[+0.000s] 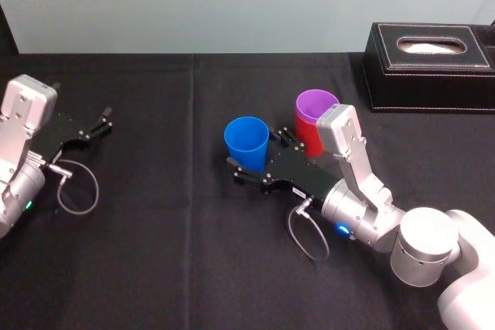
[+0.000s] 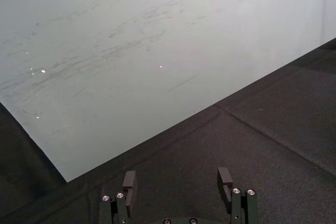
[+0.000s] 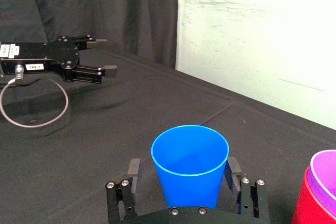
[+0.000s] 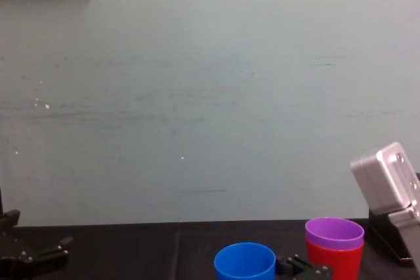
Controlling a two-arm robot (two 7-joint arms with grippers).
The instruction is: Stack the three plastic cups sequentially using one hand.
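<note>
Item: blue cup (image 1: 247, 141), upright on the worktop (image 1: 155, 253), just beside the purple cup (image 1: 317, 103) nested in the red cup (image 1: 308, 138). Right end effector (image 1: 259, 151) straddles it, fingers apart, not yet clamped. Handling: close gently on the tapered wall, lift above the purple rim, centre, lower straight. Left end effector (image 1: 102, 124): fingers apart, parked far left

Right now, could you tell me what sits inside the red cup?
The purple cup is nested in the red cup, rim showing above; its lower part is hidden.
</note>
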